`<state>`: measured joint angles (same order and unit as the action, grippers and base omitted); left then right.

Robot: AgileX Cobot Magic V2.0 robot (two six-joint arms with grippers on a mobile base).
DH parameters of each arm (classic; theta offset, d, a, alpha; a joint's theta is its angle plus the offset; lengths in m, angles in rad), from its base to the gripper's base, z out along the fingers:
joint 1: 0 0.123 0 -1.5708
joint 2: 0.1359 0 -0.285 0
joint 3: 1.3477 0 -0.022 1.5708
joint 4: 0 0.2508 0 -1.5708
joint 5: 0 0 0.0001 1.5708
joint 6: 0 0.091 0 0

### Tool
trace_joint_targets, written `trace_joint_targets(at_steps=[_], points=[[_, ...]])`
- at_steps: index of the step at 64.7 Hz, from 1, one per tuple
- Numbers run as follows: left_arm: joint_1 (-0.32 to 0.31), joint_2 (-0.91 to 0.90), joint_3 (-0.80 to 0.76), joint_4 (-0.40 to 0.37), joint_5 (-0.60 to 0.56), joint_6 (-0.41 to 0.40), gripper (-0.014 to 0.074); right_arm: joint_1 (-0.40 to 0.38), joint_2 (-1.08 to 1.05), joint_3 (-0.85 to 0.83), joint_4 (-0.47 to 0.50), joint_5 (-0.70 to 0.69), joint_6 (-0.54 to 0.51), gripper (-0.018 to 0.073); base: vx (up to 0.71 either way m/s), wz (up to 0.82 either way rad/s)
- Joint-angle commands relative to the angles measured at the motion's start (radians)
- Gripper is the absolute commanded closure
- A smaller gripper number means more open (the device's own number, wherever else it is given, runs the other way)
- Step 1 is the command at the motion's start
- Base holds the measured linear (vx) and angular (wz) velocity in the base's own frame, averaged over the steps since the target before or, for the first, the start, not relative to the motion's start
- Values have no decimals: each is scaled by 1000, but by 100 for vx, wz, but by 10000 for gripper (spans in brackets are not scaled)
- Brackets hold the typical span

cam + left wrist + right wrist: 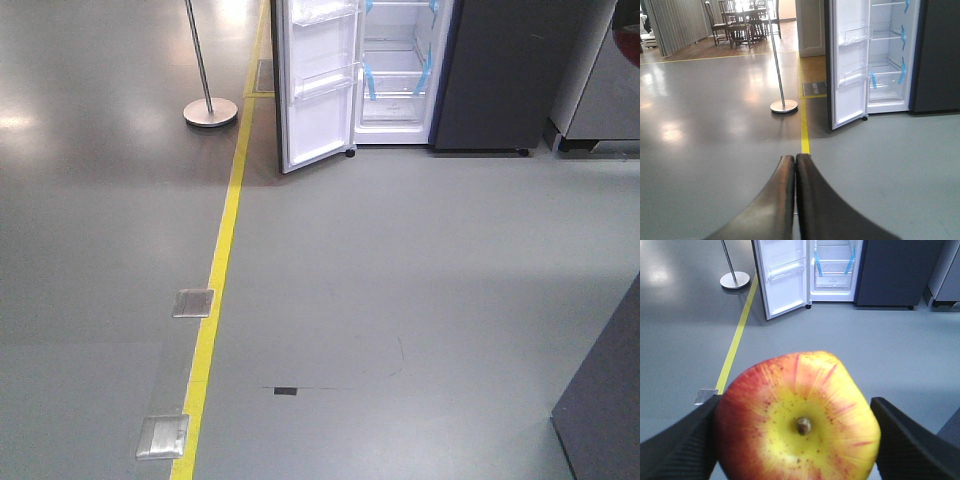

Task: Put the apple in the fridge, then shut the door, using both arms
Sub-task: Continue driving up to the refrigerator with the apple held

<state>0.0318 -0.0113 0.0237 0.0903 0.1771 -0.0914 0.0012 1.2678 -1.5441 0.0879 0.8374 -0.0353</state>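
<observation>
Right gripper (795, 440): jaws clamped on the apple (800, 405), one pad on each flank, stem dimple facing the wrist camera. Left gripper (795, 161): jaws pressed together, holding nothing. Bare grey floor ahead, with a yellow line (222, 240) running toward the door's foot. The fridge (395, 75) stands well apart from both arms, straight ahead. The door (315, 95) is swung wide and hangs at the left of the opening, on the left arm's side. No contents are visible in the door bins (856, 36) or on the shelves at this range. Judgement: carrying stage only; the apple goes forward into the open compartment, and the free left arm suits the door.
</observation>
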Motion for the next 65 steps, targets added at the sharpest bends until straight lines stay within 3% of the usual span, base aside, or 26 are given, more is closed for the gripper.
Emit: trace_joint_targets(at_steps=[1, 65], points=[[-3, -15, -17, 0, -76, -11, 602, -1, -25, -30, 1, -81, -4, 374, 14, 2], [-3, -15, -17, 0, -76, -11, 602, -1, -25, -30, 1, -81, -4, 374, 16, 1]])
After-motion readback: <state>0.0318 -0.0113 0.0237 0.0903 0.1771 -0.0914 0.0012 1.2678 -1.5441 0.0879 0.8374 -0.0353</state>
